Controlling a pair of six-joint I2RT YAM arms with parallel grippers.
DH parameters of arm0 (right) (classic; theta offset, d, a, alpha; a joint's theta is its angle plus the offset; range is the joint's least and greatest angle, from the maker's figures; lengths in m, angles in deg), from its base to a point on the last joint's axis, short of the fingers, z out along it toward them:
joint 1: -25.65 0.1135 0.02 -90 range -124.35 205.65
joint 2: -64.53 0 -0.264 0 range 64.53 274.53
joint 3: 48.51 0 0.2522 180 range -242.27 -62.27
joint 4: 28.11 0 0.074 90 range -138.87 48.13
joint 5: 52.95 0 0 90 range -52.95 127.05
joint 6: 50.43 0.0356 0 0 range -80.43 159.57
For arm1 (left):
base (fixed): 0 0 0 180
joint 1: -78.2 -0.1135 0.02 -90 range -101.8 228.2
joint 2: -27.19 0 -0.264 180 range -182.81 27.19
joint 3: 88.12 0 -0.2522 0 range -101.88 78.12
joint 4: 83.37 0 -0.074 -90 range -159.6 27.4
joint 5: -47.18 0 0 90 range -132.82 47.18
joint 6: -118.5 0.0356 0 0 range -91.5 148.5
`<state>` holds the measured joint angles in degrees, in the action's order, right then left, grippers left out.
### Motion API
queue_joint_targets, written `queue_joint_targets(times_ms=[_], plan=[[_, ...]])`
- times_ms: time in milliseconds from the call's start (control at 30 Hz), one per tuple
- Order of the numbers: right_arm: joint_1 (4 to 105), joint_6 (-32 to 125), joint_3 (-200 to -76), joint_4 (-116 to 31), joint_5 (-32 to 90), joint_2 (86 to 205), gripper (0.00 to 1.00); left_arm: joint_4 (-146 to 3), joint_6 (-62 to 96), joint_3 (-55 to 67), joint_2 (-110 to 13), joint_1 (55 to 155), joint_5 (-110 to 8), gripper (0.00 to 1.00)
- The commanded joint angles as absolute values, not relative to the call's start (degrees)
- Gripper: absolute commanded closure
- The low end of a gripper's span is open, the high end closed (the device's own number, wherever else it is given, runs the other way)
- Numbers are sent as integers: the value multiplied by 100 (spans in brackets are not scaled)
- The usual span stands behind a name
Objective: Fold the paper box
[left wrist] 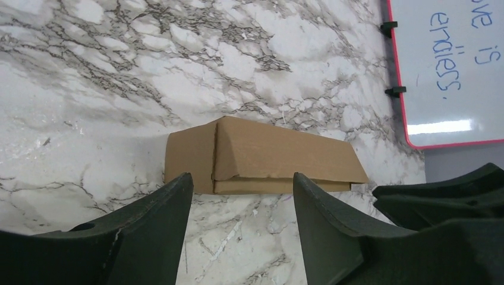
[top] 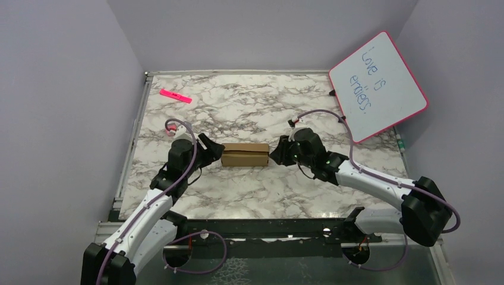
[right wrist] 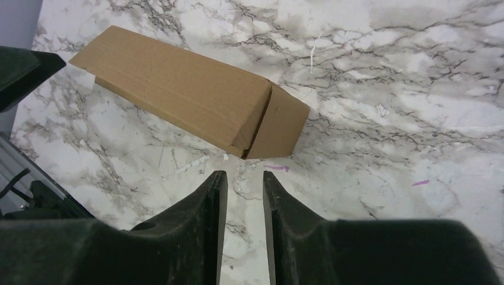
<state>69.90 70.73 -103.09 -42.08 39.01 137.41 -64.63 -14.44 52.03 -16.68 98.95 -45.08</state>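
Note:
The paper box (top: 245, 154) is a small, closed brown cardboard box lying flat on the marble table between my two grippers. My left gripper (top: 213, 152) is just off its left end. In the left wrist view the box (left wrist: 261, 155) lies just beyond the left gripper (left wrist: 241, 185), which is wide open and empty. My right gripper (top: 277, 153) is just off the box's right end. In the right wrist view the box (right wrist: 190, 89) lies beyond the right gripper (right wrist: 245, 178), whose fingers stand a narrow gap apart with nothing between them.
A pink-framed whiteboard (top: 377, 86) with blue writing leans at the back right. A pink marker (top: 176, 95) lies at the back left. Lilac walls close in the table on three sides. A metal rail (top: 128, 160) runs along the left edge.

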Motion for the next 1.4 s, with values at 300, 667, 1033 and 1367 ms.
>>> queue_joint_targets(times_ms=[300, 667, 1033, 1367], plan=[[6139, 8359, -9890, -2856, 2629, 13584, 36, -8289, -2367, 6087, -2187, 9671, -4145, 51], [5878, 8957, -9832, -1880, 1924, 14466, 38, -8600, -2333, 6596, -2291, 9622, -4280, 66], [5876, 8896, -9053, -1006, 1326, 15032, 52, -8788, -2242, 6794, -2507, 9623, -4684, 67], [5869, 8470, -8258, 561, 1298, 15875, 56, -8977, -2284, 7225, -2635, 9626, -4691, 65]])
